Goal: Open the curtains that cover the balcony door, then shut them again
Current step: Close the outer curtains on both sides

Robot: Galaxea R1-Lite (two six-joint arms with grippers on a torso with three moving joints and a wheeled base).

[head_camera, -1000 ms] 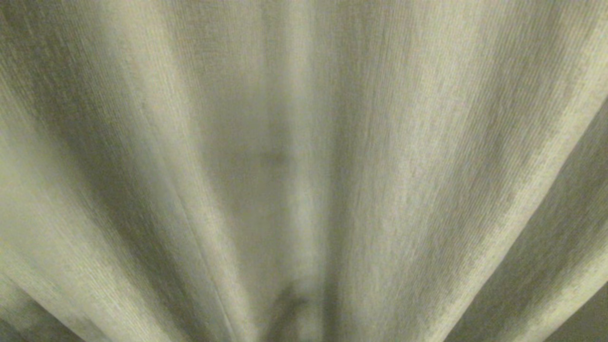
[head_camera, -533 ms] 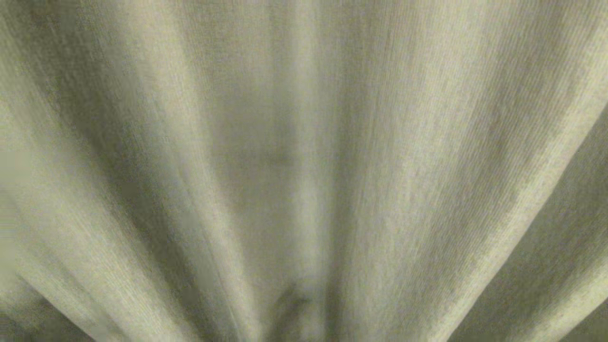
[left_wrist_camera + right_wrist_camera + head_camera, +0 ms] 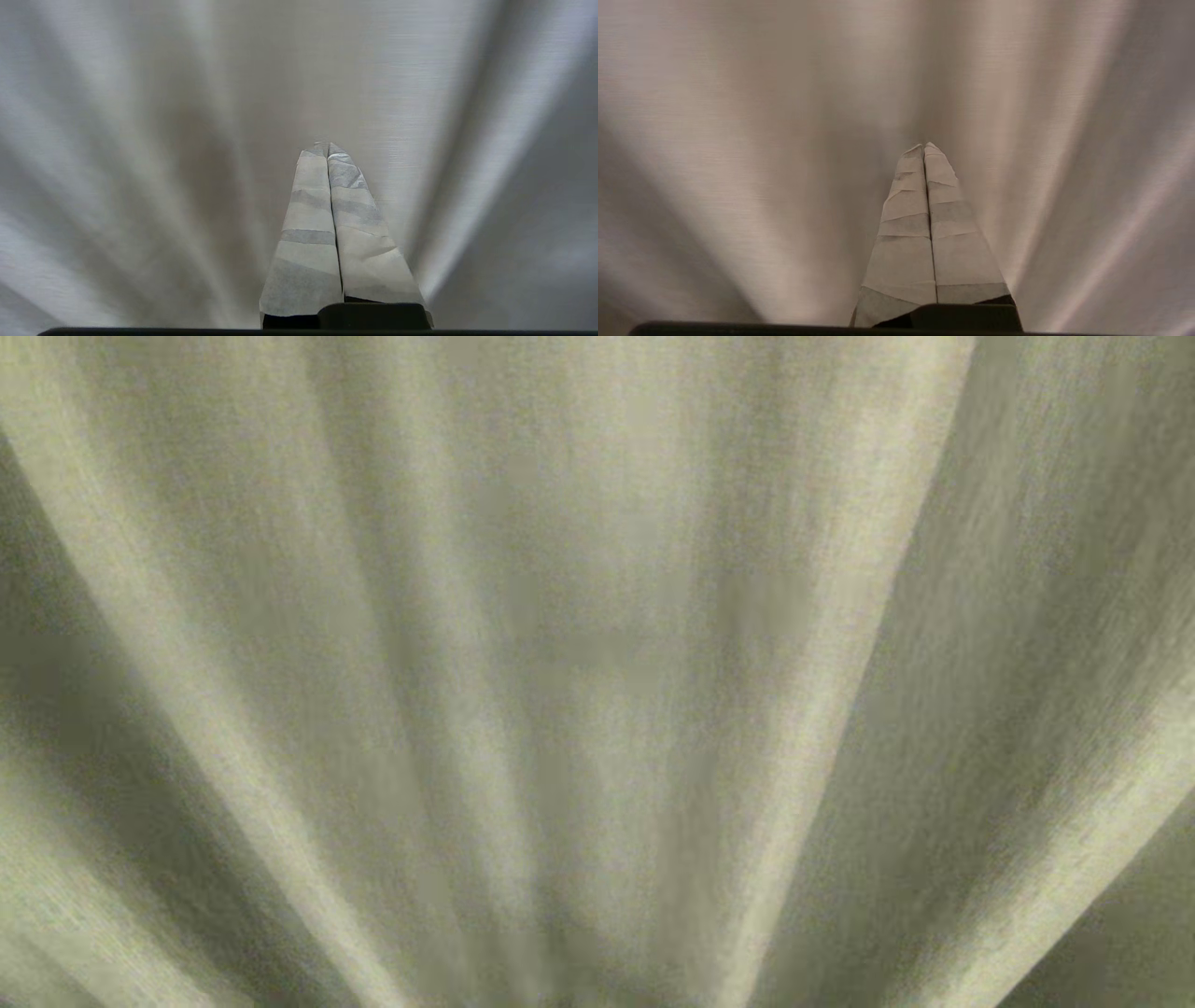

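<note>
The curtains (image 3: 597, 672) fill my whole head view, pale beige woven fabric in long pleats fanning up from the lower middle. My left gripper (image 3: 327, 148) points straight at the cloth, its 2 taped fingers (image 3: 308, 224) pressed together, holding nothing. My right gripper (image 3: 924, 148) faces the same pleated fabric, its 2 fingers (image 3: 952, 242) likewise clenched on nothing. Whether either tip touches the curtains, I cannot tell.

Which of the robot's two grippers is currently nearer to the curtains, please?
Neither is clearly nearer. The left gripper and right gripper both point, shut, at the pleated curtains filling each wrist view; whether either touches the fabric cannot be told.
</note>
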